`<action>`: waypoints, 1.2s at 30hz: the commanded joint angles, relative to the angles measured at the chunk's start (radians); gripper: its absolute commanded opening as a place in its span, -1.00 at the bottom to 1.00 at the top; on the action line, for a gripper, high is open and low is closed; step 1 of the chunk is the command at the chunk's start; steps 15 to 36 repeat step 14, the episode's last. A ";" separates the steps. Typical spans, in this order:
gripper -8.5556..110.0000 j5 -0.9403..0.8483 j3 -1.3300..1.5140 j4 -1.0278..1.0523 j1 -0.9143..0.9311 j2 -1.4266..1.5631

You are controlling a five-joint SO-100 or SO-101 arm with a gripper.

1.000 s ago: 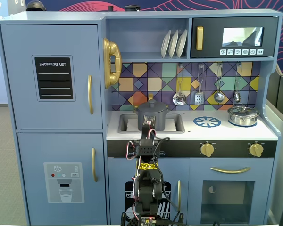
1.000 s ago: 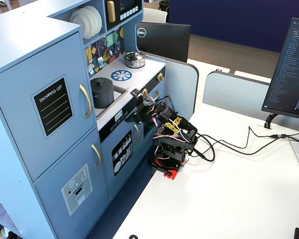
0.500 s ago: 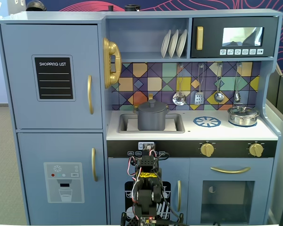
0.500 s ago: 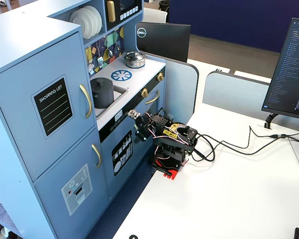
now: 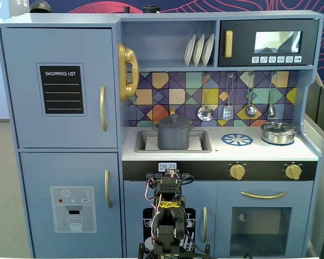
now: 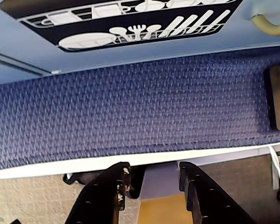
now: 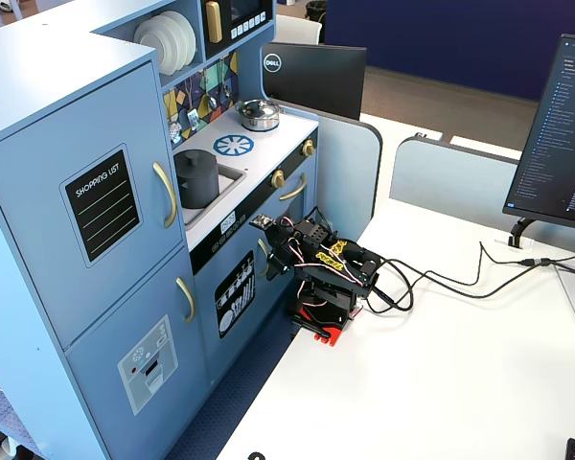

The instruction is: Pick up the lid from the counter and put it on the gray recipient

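One lid [image 5: 174, 120] atop one gray recipient [image 5: 174, 137], tool [image 6: 151, 179] apart.

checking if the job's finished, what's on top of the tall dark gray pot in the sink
A round matte dark-gray lid with a small central knob sits on the tall matte dark-gray cylindrical pot, which stands in the play kitchen's sink. The lid covers the pot's opening, so its inside cannot be seen.

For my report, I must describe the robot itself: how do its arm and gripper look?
The arm is black, with exposed red, white and black cables, a yellow marking on top and a red base clamp. The gripper has two black angular fingers with small holes.
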 commanded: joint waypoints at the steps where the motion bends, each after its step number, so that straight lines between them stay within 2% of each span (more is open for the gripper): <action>1: -0.78 0.040 0.018 0.163 -0.002 -0.006; 36: -0.77 0.040 0.018 0.163 -0.002 -0.006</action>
